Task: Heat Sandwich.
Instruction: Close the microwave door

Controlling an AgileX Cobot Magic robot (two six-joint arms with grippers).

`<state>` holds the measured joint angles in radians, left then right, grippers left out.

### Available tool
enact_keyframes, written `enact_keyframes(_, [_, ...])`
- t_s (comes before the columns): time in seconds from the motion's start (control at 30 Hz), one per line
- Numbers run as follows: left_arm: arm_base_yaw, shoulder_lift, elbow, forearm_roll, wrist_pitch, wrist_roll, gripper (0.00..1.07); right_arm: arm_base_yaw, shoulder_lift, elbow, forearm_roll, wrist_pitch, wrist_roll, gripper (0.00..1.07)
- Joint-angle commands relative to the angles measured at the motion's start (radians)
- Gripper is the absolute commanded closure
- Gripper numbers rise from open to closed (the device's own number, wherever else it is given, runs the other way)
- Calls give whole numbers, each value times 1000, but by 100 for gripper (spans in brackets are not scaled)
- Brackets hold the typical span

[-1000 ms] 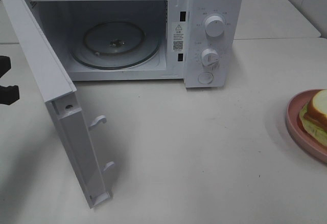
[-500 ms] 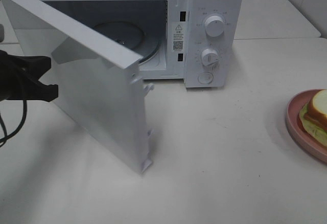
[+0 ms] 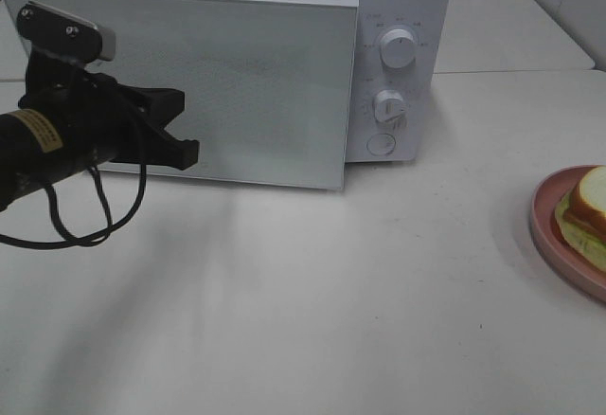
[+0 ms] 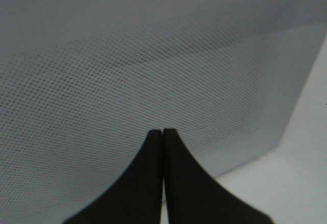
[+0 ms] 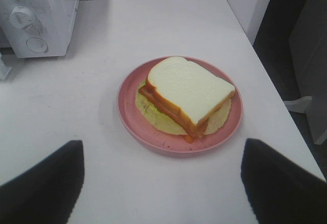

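Left hand (image 3: 180,129), fingers pressed together, sits against the nearly closed microwave door (image 3: 246,83), so push flat and steady until it latches; sandwich (image 5: 186,95) lies on pink plate (image 5: 133,124) just ahead of the wide-apart, empty right hand (image 5: 162,183).

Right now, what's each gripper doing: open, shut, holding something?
Left gripper: shut, holding nothing, tips at the microwave door.
Right gripper: open, empty, short of the sandwich on its plate.
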<state>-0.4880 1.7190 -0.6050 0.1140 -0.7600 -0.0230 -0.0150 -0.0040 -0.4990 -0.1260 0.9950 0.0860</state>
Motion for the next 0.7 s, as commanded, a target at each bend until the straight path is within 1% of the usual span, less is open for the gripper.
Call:
enact_keyframes(0.03, [-41, 25, -48, -27, -9, 3, 107, -5, -27, 0, -2, 0, -7, 31])
enact_keyframes(0.1, [-70, 47, -79, -48, -8, 3, 107, -5, -27, 0, -2, 0, -7, 31])
enact_keyframes(0.17, [-80, 57, -89, -50, -8, 3, 107, -5, -27, 0, -2, 0, -7, 31])
enact_keyframes(0.27, [-119, 95, -133, -52, 3, 3, 107, -5, -27, 0, -2, 0, -7, 31])
enact_keyframes(0.37, [-134, 111, -155, -55, 8, 3, 107, -5, -27, 0, -2, 0, -7, 31])
enact_keyframes(0.43, [-157, 133, -191, -78, 21, 2, 107, -5, -27, 0, -2, 0, -7, 31])
enact_keyframes(0.5, [-164, 142, -205, -87, 25, 2, 107, -5, -27, 0, -2, 0, -7, 31])
enact_keyframes(0.53, [-176, 156, -233, -102, 34, 2, 107, -5, -27, 0, -2, 0, -7, 31])
enact_keyframes(0.6, [-181, 164, -250, -108, 41, 3, 107, -5, -27, 0, -2, 0, -7, 31])
enact_keyframes(0.7, [-192, 191, -310, -128, 64, 3, 107, -5, -27, 0, -2, 0, -7, 31])
